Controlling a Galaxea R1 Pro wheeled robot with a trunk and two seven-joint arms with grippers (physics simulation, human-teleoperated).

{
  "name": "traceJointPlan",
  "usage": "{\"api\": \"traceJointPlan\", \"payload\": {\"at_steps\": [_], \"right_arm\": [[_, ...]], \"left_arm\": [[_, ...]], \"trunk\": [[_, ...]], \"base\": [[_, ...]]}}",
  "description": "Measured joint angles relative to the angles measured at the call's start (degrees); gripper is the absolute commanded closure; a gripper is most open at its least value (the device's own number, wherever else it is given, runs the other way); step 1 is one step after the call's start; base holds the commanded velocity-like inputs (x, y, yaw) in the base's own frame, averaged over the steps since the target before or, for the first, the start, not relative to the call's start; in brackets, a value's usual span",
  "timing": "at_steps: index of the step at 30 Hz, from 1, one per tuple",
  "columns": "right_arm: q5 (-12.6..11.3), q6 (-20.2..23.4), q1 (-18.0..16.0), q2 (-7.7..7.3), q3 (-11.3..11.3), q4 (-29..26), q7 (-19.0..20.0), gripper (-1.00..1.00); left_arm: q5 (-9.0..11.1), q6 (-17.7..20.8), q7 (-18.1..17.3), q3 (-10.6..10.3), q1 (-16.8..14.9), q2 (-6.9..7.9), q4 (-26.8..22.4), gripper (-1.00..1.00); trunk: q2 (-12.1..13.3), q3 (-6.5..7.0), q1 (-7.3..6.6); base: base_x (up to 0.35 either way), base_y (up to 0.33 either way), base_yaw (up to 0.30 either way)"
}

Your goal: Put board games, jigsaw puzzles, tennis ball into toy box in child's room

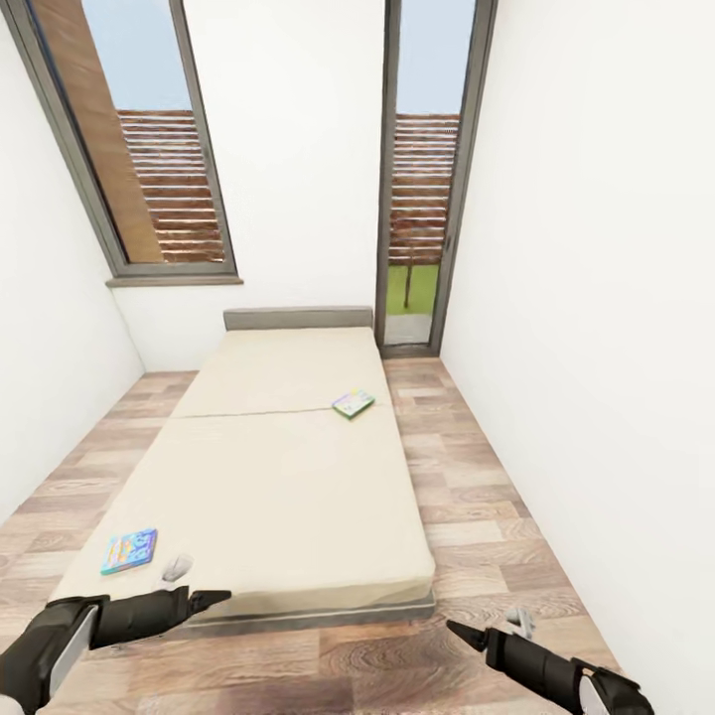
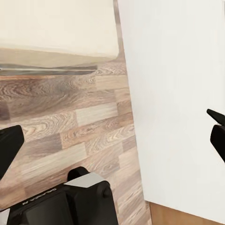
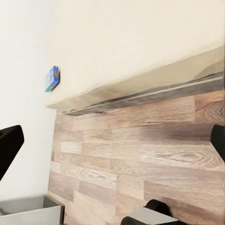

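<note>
Two board games lie on the beige bed (image 1: 288, 477). A blue board game (image 1: 129, 550) sits near the bed's front left corner, and a green board game (image 1: 353, 403) lies by its right edge, farther back. My left gripper (image 1: 199, 584) hangs open at the foot of the bed, just in front of the blue game, and holds nothing. My right gripper (image 1: 485, 626) is open over the wooden floor, off the bed's front right corner, also holding nothing. The right wrist view shows the blue game (image 3: 52, 78) on the mattress (image 3: 131, 42), past its spread fingers (image 3: 9, 145).
White walls close in on both sides. A window (image 1: 149, 149) and a narrow glass door (image 1: 417, 199) stand behind the bed. Strips of wooden floor (image 1: 477, 497) run along each side of the bed and across its foot.
</note>
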Motion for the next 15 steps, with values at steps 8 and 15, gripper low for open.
{"api": "traceJointPlan", "payload": {"at_steps": [8, 15], "right_arm": [[-0.1, 0.8, -0.4, 0.14, 0.0, -3.5, -3.0, -1.0], [0.0, 0.8, -0.6, 0.19, 0.0, -5.9, -3.8, -1.0]], "left_arm": [[0.0, 0.5, 2.0, 0.4, -0.3, 0.12, -2.3, -1.0], [0.1, 0.4, 3.1, 2.0, -0.4, 0.12, -3.0, -1.0]], "trunk": [[0.0, -0.74, 0.0], [0.0, -1.06, 0.0]], "base": [[0.0, 0.0, -0.068], [0.0, 0.0, -0.017]]}}
